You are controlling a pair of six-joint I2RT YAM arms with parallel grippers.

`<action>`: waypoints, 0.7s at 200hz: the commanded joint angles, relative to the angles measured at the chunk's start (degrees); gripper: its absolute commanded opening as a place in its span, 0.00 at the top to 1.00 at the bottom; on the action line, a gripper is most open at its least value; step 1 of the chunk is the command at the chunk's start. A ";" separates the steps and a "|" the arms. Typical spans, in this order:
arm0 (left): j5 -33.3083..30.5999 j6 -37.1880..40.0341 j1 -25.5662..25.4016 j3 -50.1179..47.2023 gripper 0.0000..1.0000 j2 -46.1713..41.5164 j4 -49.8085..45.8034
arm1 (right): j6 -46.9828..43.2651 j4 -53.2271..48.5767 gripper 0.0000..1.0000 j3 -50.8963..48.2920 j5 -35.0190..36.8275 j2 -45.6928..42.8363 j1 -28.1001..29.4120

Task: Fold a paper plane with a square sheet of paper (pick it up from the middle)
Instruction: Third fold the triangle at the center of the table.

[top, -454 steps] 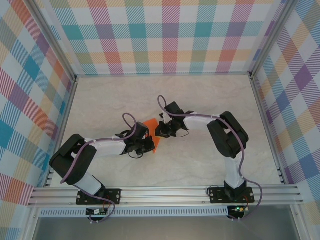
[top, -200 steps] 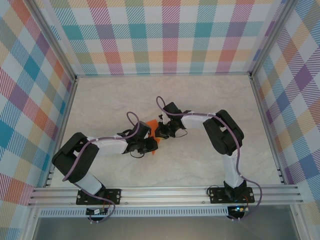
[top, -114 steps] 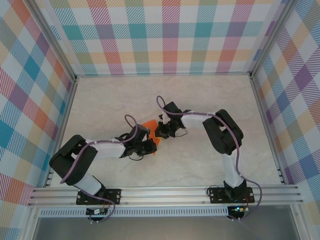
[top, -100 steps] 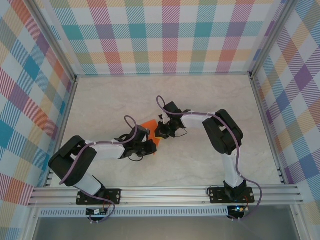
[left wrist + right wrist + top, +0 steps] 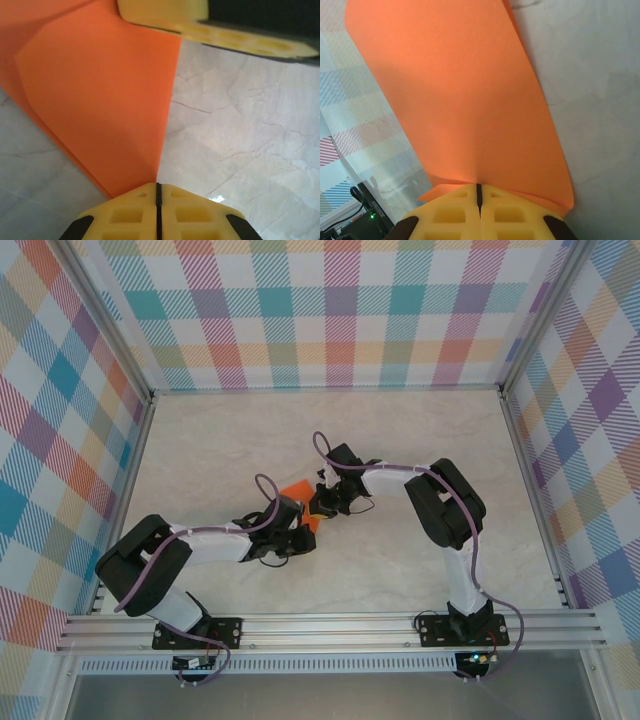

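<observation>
The left tool (image 5: 157,200) is sliding over the orange sheet of paper (image 5: 100,100) at one pointed end, its yellow pads pressed together on the paper with no gap showing. The right tool (image 5: 479,200) is gripping the same sheet from the opposite side, its pads likewise closed tight on an edge. The sheet, already showing a folded layer, is lying under the two tools near the middle of the marbled counter (image 5: 400,440), a little left of centre.

Top view: paper (image 5: 297,487) mostly hidden under both jaws; fold shape unreadable. Wrist views: paper cut off at top edge, left wrist also left edge.
</observation>
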 commanded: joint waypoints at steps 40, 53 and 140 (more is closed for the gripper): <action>3.83 1.53 -4.02 -0.40 0.92 -0.32 -11.13 | 0.32 -4.31 0.95 -0.94 6.00 4.28 0.21; 3.49 1.84 -4.08 0.13 0.92 -1.11 -12.19 | 0.24 -4.31 0.95 -0.94 6.05 4.16 0.21; -8.04 -1.86 -2.22 4.18 0.91 -8.17 -10.79 | 0.45 -3.41 0.95 0.30 4.94 1.82 0.12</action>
